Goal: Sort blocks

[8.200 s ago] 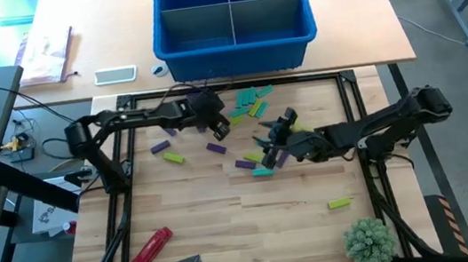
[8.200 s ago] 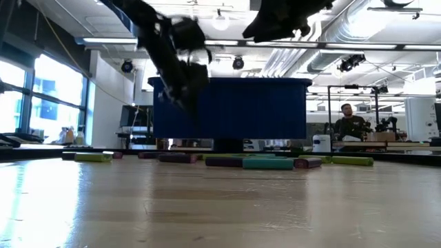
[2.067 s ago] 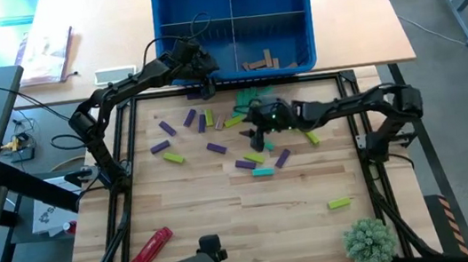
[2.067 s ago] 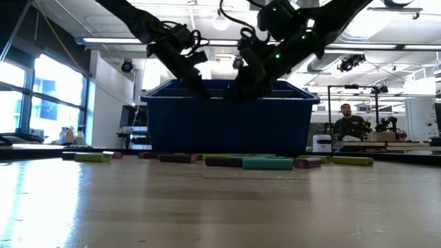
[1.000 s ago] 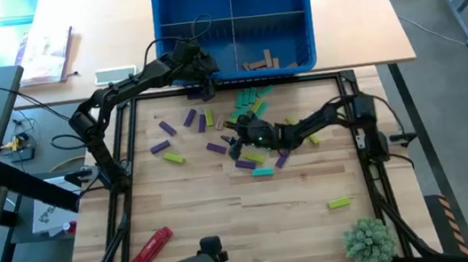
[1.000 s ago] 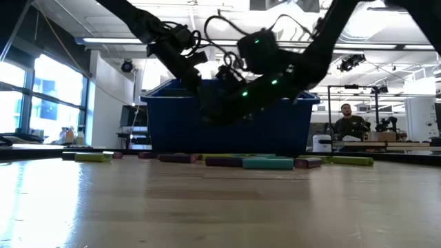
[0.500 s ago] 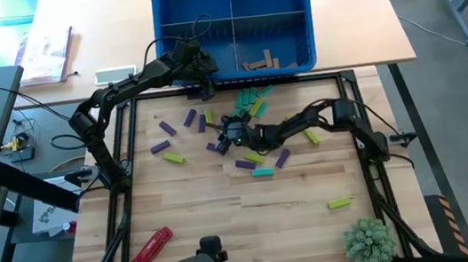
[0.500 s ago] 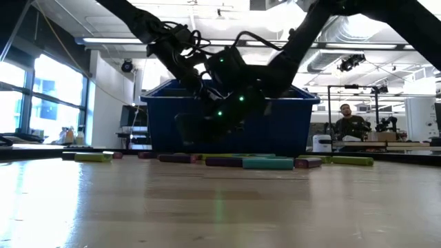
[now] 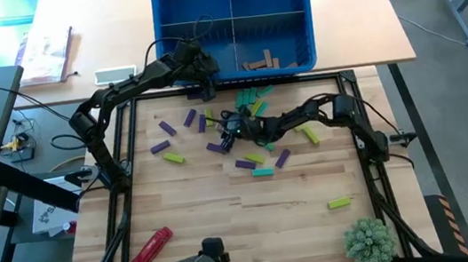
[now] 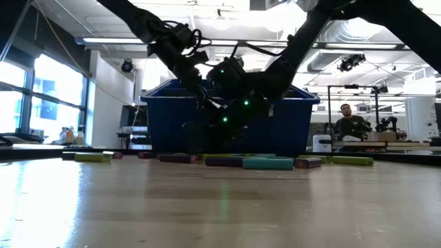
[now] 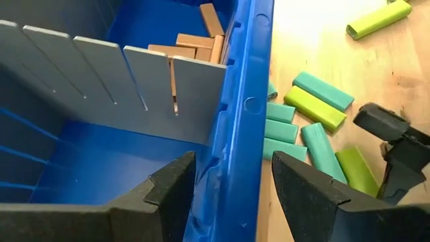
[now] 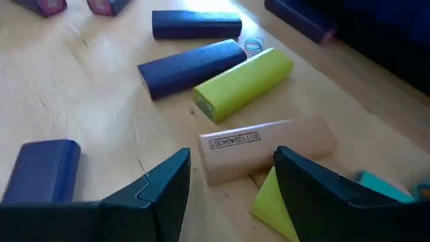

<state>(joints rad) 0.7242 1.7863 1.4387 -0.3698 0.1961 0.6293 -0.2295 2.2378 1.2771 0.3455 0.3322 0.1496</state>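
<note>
Tan block (image 12: 269,148) labelled with a string of digits, between open right gripper (image 12: 232,176) jaws.

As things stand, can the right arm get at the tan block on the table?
Probably yes. The right pincer is open and has the tan block between its tips; a lime block lies beside it.

A red cylinder (image 9: 149,251) lies near the table's front edge, a plant (image 9: 369,240) opposite.
</note>
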